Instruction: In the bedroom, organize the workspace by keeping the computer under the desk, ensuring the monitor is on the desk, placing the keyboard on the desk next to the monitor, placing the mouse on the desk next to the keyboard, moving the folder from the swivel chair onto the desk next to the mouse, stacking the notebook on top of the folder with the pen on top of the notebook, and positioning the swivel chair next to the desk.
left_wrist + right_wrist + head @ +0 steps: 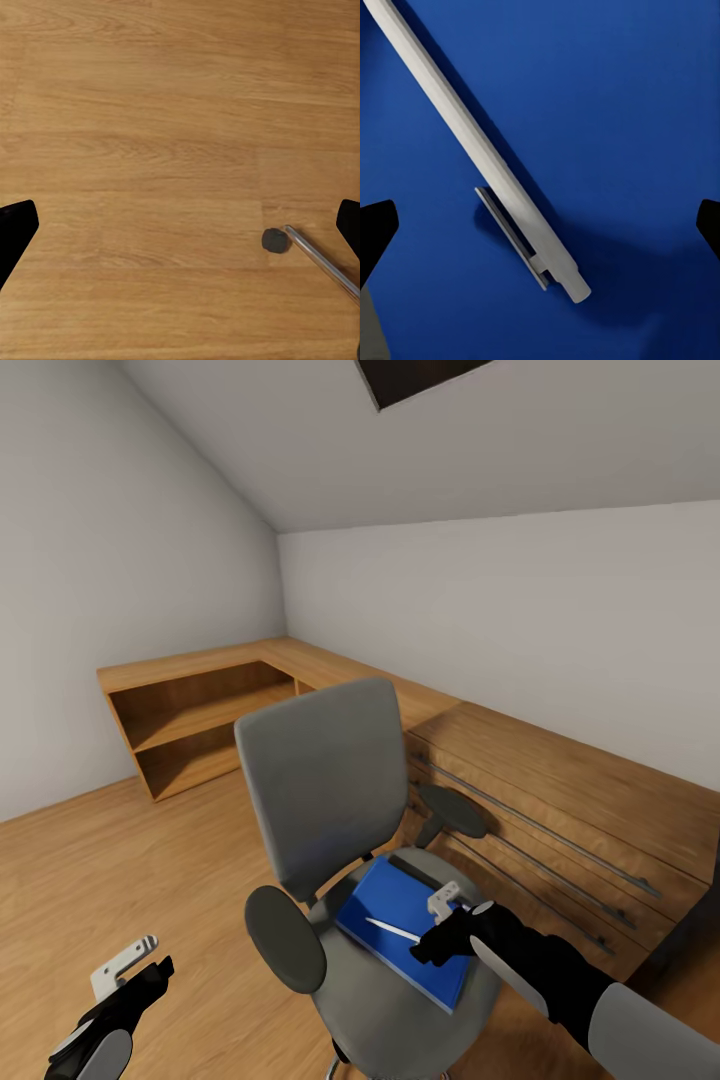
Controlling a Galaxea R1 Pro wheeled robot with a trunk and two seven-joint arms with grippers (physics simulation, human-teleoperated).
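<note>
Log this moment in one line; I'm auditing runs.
right hand: open, over pen | pen: on blue notebook, swivel chair | left hand: open, idle

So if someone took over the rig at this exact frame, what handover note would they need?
Right gripper: open, hovering right over the pen, jaws either side of it, nothing gripped.
Left gripper: open, empty, low over the wooden floor.
The pen lies on a blue book, either the folder or the notebook, which sits on the swivel chair seat. The chair stands beside the wooden desk.
Done: nothing visibly placed on the desk yet.
Left: lift the pen, move the folder to the desk, stack the notebook and pen on it, and check the monitor, keyboard, mouse and computer.
</note>
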